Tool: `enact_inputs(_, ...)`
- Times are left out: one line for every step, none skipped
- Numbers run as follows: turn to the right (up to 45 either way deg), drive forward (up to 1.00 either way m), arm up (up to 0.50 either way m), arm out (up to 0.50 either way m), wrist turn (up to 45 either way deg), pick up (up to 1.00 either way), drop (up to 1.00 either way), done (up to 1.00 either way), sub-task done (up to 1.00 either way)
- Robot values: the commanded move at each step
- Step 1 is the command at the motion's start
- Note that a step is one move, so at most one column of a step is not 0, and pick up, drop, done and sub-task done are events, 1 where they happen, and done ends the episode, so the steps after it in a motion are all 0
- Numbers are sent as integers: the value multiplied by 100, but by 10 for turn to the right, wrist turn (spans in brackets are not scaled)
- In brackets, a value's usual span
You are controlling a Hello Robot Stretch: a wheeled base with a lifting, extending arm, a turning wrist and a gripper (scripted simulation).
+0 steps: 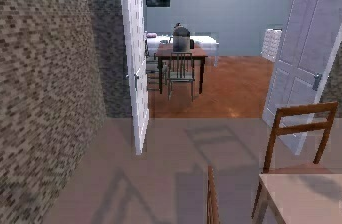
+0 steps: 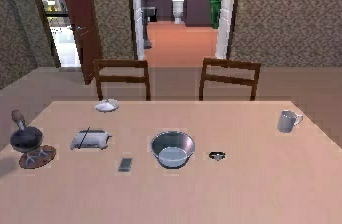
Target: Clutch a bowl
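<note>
A grey metal bowl (image 2: 172, 149) stands near the middle of the pale wooden table (image 2: 239, 190) in the arm side view. A smaller white bowl-like dish (image 2: 106, 105) lies near the table's far edge, toward the left. In the forward view a corner of the same table (image 1: 309, 200) shows at the bottom right.
On the table also stand a dark goblet-like object (image 2: 26, 144), a white napkin holder (image 2: 90, 140), a small phone (image 2: 126, 164), a dark ring-shaped item (image 2: 216, 155) and a grey mug (image 2: 288, 121). Two wooden chairs (image 2: 121, 78) (image 2: 229, 78) stand behind it. Ahead, an open white door (image 1: 136, 75) leads to a room with a desk (image 1: 182, 60).
</note>
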Motion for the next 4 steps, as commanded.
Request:
enact_inputs(0, 0, 50, 0, 0, 0, 0, 0, 0)
enact_inputs(0, 0, 38, 0, 0, 0, 0, 0, 0)
enact_inputs(0, 0, 0, 34, 0, 0, 0, 0, 0)
enact_inputs(0, 0, 0, 0, 450, 0, 0, 0, 0)
